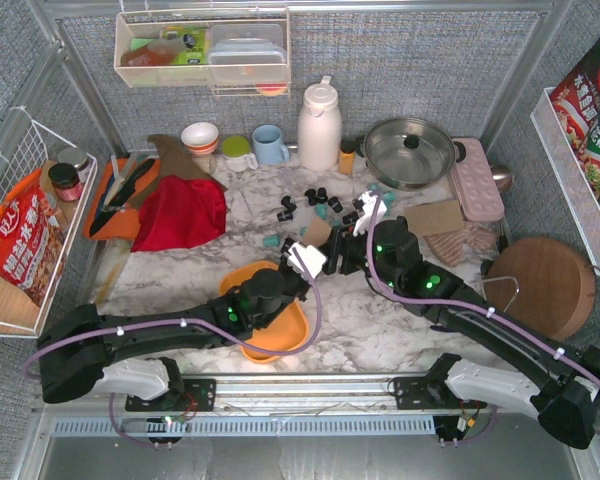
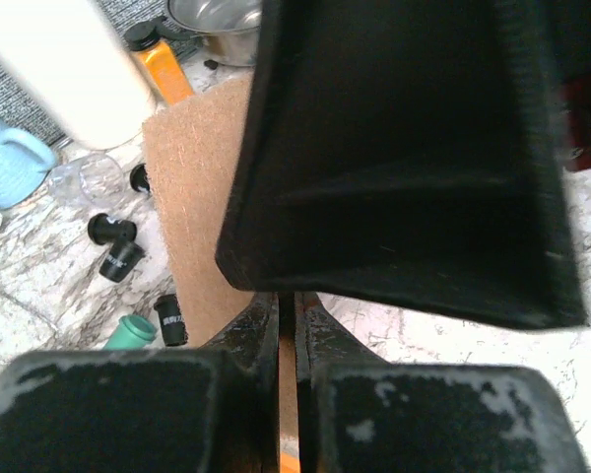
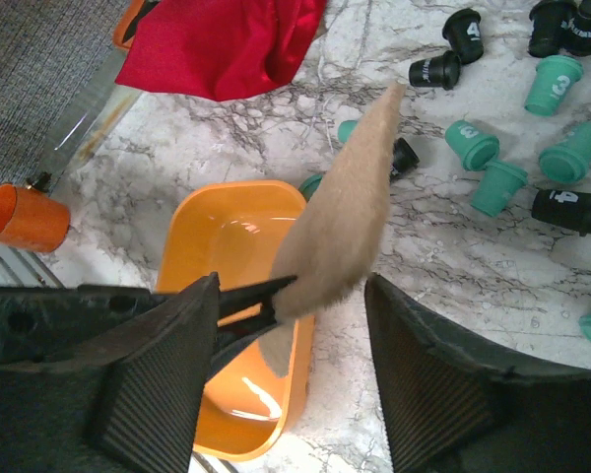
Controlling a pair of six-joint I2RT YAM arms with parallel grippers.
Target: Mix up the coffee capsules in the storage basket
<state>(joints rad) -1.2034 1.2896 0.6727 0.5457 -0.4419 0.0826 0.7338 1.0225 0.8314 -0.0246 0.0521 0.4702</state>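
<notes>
Two arms meet over the marble bench (image 1: pixel 170 285). Near left, the empty storage basket (image 1: pixel 280 345) sits under the left gripper (image 2: pixel 286 330), its fingers clenched on a cardboard sheet (image 3: pixel 340 222). The coffee capsules (image 1: pixel 320 200) lie scattered beyond, mid-bench. The right gripper (image 3: pixel 295 379) hangs nearest them, fingers released.
</notes>
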